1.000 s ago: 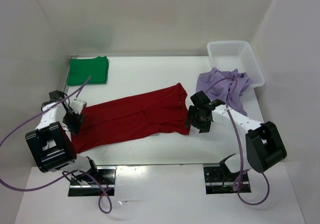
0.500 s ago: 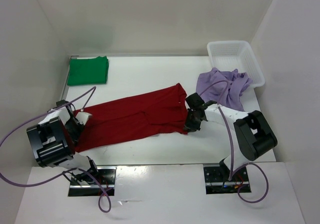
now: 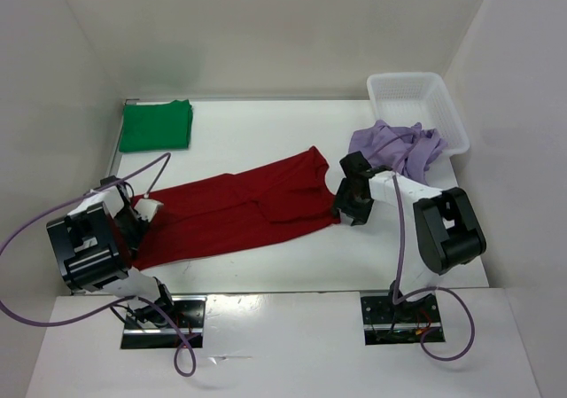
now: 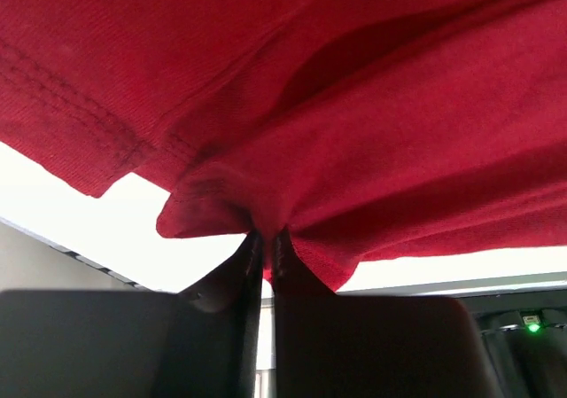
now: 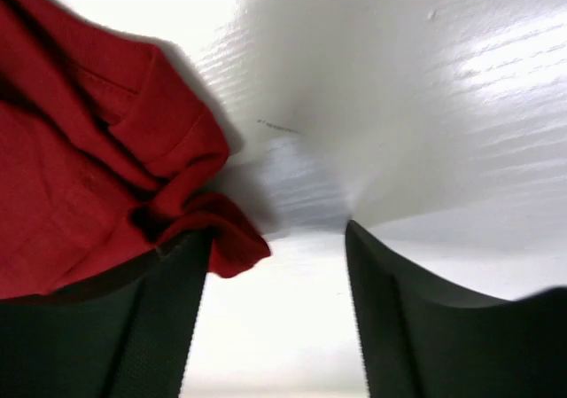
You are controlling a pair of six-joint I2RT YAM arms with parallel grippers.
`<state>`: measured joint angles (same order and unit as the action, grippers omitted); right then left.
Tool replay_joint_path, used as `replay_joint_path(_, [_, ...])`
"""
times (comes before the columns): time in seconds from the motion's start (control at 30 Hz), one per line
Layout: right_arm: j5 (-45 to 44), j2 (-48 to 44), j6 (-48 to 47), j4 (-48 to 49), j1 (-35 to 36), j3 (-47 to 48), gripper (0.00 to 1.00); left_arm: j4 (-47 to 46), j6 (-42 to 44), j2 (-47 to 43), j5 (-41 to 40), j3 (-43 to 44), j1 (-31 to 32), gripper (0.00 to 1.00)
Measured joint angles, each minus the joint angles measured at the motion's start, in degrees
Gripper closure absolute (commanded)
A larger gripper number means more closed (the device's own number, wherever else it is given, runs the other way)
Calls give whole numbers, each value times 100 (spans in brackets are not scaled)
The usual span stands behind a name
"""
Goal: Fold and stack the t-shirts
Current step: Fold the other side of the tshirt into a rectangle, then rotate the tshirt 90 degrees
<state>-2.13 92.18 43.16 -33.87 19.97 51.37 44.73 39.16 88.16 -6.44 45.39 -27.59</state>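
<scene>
1. Find the dark red shirt [image 3: 239,207] lying long and slanted across the middle of the white tabletop [image 3: 248,141]. Same place as a second ago.
2. Look at the left tool [image 4: 264,238], down at the left end of that shirt. Squeezed shut on a bunched-up fold of red cloth. Held wide apart a second ago, just over that end. Closed tight now, with the cloth puckered up where the tips meet.
3. Look at the right tool [image 5: 275,230], at the right end of the red shirt. Fingers [image 5: 151,327] spread apart, with bare tabletop showing between them. Red corner bunched up against one finger, not pinched between the two.
4. Check the right arm [image 3: 447,230] too. Big dark joint swung in toward the middle since a second ago, and farther from the near edge.
5. Notice the right end of the red shirt. Drawn in a little, and not reaching as far toward the near edge as before.
6. Spot the green shirt [image 3: 156,125], folded flat in the far left corner. Not moved.
7. Spot the lavender shirt [image 3: 394,150], a crumpled heap touching the near side of the white basket [image 3: 416,105]. Same spot as before, well apart from the green one.
</scene>
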Motion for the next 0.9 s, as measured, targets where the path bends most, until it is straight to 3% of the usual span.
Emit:
replay_joint_path(0.07, [-74,26,-57,-35,-9,46,29,20,94,7,2,11,-2,64])
replay_joint_path(0.13, [-103,28,-83,-55,-9,52,28,52,146,13,-15,15,-9,56])
replay_joint_path(0.37, [-175,-527,57,-479,52,52,28,675,299,-240,-13,249,-33,50])
replay_joint_path(0.5, [-111,-1478,448,-509,352,-72,28,1104,286,-474,85,1143,-35,41])
replay_joint_path(0.6, [4,-1843,761,-448,503,-337,28,876,219,-446,227,1766,-35,41])
replay_joint_path(0.77, [44,-1215,999,-214,503,-487,28,243,-184,448,531,2498,0,39])
replay_joint_path(0.9, [105,-457,1019,-11,501,-468,28,-407,-476,1239,612,2608,195,32])
